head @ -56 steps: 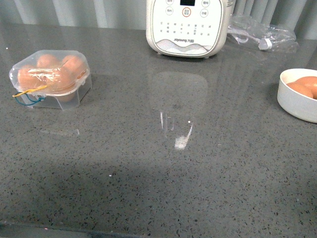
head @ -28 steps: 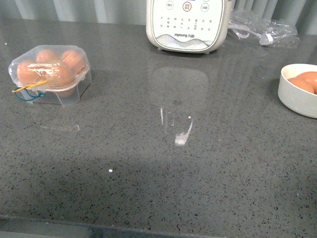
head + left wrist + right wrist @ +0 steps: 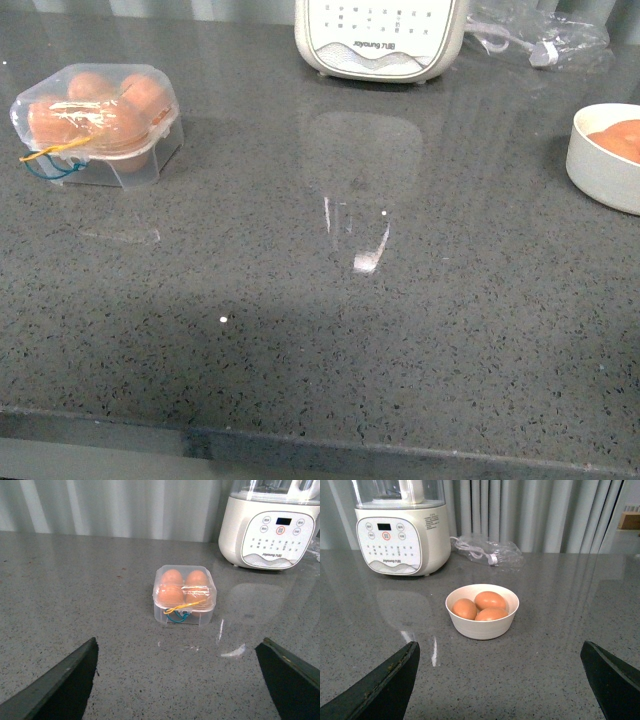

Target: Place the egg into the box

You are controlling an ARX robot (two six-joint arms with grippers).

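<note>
We see a dark grey speckled countertop (image 3: 330,330), glossy with reflections. On it, far left, sits the box (image 3: 97,122), lid shut over brown eggs. A white bowl (image 3: 605,165) of eggs stands at the right edge. At the back stand a cream appliance (image 3: 380,40) and a clear bag (image 3: 535,35) holding a cord.

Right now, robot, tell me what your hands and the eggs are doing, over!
Both grippers open, empty. Box shut, banded, full of eggs. Three eggs wait in white bowl. Counter between them bare.
</note>
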